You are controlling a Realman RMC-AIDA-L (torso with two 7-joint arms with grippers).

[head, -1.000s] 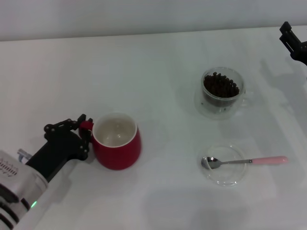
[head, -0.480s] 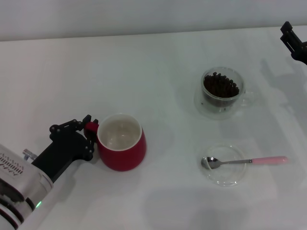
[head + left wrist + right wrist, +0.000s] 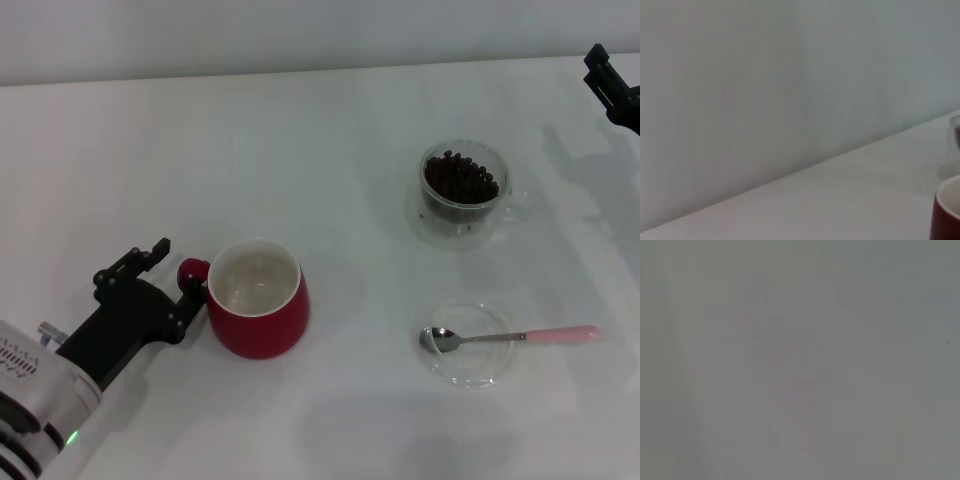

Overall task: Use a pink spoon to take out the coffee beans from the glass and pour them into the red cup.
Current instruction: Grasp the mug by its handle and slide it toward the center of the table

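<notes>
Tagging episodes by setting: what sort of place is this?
Likely a lab or staged test bench, not a kitchen: a bare white table against a plain wall, holding only the red cup, the glass of coffee beans, and the pink spoon on a clear glass dish.

Left arm is showing a matte black claw (image 3: 172, 269) built from angular linkage bars with small pivot screws, running back into a chunky black wrist block. Behind that it's sporting a silver-white cylindrical housing with dark printed lettering, a small metal stud sticking out, and a green indicator light glowing underneath. Right claw (image 3: 608, 82) is looking plain black and blocky.
</notes>
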